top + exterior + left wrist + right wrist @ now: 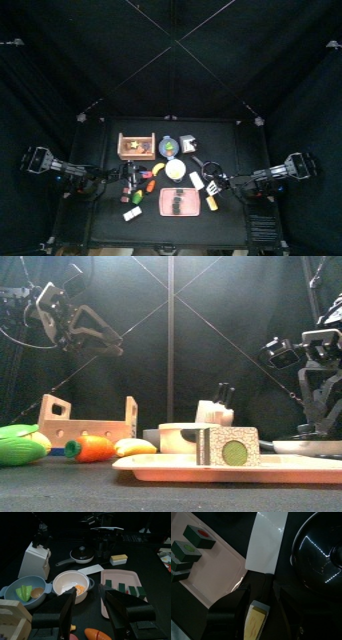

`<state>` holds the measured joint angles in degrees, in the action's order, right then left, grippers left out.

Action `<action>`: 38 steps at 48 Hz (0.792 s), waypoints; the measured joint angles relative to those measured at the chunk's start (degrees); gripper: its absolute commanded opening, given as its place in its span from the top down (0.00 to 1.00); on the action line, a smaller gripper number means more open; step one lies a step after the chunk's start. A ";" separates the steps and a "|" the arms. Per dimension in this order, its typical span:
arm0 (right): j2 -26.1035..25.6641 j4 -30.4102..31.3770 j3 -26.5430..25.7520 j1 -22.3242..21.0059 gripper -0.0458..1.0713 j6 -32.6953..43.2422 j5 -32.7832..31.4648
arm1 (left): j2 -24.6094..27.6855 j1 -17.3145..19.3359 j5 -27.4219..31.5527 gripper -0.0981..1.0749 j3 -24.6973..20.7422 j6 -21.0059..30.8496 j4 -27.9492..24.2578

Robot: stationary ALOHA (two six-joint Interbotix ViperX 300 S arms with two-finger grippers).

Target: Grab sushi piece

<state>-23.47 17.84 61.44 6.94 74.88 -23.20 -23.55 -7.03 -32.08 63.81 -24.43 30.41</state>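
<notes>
Several sushi pieces, dark green blocks with white rice, lie on a pink tray (pixel 120 602). In the left wrist view they sit in a row (pixel 125 588); in the right wrist view one with a red centre (pixel 199 537) lies beside three more (pixel 184 552). One sushi piece (pixel 234 446) stands on end on the tray (pixel 160 466) in the front view. My left gripper (pixel 91 597) is open and empty, held high above the table's left side (pixel 104 338). My right gripper (pixel 259 598) is open, held low on the right (pixel 283 351) over a white spatula (pixel 264 542).
A white bowl (pixel 72 584), a blue bowl of vegetables (pixel 27 593), a knife block (pixel 37 557) and a black pot (pixel 83 556) stand behind the tray, and a butter block (pixel 119 559) to the right of it. A wooden crate (pixel 87 421) and toy vegetables (pixel 87 448) are at the left.
</notes>
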 measured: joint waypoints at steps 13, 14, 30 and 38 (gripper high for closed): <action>0.00 4.22 -2.11 0.35 0.25 -1.32 0.00 | -0.09 0.00 0.00 0.23 0.00 -0.09 0.00; 0.00 5.27 -2.37 0.53 0.25 -1.41 0.00 | -0.09 0.00 0.00 0.23 0.09 0.00 0.09; 2.72 24.61 -7.91 3.25 0.25 -1.49 4.92 | -0.09 0.00 0.09 0.23 1.67 0.00 0.00; 6.77 30.23 -10.28 3.78 0.25 -1.49 6.15 | 0.00 0.00 0.26 0.23 2.46 0.00 0.00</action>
<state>-16.70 48.08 51.15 10.72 73.39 -17.05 -23.55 -7.03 -31.82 66.27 -24.43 30.41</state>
